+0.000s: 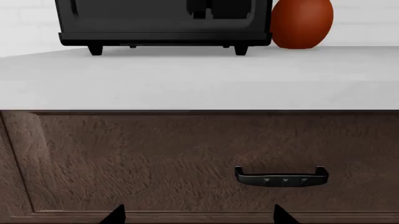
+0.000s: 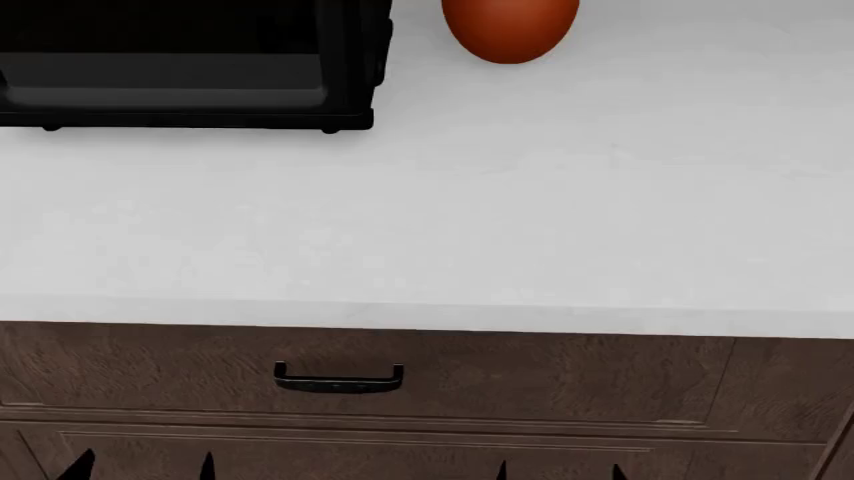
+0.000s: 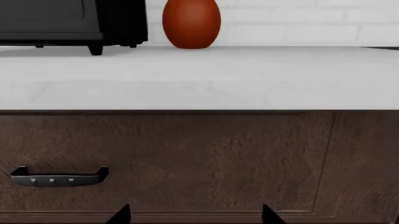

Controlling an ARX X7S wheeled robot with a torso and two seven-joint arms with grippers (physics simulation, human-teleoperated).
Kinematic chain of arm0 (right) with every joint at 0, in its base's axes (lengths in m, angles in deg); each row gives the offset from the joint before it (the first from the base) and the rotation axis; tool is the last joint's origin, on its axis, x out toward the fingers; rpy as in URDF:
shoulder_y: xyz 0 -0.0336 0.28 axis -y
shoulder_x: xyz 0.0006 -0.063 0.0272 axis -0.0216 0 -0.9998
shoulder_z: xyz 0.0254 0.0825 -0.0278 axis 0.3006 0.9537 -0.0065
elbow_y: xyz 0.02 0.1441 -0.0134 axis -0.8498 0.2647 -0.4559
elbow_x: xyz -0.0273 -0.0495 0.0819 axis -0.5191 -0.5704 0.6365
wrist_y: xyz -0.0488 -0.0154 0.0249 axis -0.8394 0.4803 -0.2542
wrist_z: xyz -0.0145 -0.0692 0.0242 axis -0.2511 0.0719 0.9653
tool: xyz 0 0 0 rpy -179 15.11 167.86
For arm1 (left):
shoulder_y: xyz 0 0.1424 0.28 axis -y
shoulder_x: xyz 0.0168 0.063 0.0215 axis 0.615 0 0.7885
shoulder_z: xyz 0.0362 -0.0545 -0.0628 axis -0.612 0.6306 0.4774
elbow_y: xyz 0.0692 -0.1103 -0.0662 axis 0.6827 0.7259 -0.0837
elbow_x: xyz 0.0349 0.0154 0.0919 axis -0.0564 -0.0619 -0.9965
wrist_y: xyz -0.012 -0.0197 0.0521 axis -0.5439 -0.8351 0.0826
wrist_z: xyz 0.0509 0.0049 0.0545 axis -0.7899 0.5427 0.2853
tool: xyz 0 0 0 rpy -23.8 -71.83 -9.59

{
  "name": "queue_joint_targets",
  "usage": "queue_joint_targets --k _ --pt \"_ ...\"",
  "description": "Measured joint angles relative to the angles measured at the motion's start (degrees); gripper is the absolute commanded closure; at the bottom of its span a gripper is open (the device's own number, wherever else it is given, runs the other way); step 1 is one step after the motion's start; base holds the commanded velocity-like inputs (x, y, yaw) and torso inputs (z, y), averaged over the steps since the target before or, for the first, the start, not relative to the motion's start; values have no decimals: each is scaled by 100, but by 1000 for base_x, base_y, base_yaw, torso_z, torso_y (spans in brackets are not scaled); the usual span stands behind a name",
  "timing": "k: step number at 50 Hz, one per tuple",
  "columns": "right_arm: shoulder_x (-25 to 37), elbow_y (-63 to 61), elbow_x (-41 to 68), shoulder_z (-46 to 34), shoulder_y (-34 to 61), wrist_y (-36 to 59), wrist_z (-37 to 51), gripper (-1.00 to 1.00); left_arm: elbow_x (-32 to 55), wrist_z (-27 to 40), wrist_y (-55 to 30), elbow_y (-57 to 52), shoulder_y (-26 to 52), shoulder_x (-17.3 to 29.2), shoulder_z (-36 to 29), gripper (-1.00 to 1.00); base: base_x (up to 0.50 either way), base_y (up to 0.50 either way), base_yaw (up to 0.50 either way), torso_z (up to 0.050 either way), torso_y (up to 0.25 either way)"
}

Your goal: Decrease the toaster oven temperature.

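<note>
- Plainly, the toaster oven sits at the back of the white countertop, toward the left in the head view, standing on short black feet well away from the counter's front edge.
- Just beside its right side stands an orange-red round object, egg-shaped; the right wrist view shows a sliver of white between the two (so they look apart, though only barely).
- Nothing lies on the open stretch of counter between the oven and the front edge.
- Below the counter runs a dark brown drawer front with a black bar handle, set roughly under the oven's right end.
- The left gripper shows only as two black pointed fingertips at the frame's edge, set wide apart, low in front of the drawer and holding nothing.
- The right gripper appears the same way: two dark tips spread apart, empty, level with the drawer's lower rail.
- In the head view both pairs of tips poke up at the bottom edge, well short of the counter.
- The oven is cut off in every view: only its lower door, base and feet show, and its knobs and their white marks cannot be made out.
- A white tiled wall rises behind the counter.
</note>
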Motion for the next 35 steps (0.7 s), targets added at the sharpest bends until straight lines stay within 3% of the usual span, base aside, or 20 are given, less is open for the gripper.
queue_joint_targets --k 21,26,35 --pt "235 -206 195 -269 1 138 314 -100 231 299 -150 -268 -13 236 -243 -100 0 0 0 0 0" --pt "329 -968 128 -354 52 722 440 -100 364 395 -801 -1080 55 341 -232 -100 0 0 0 0 0" --pt "489 -2940 30 -526 497 2428 490 -100 555 665 -2843 -3097 552 613 -131 -100 0 0 0 0 0"
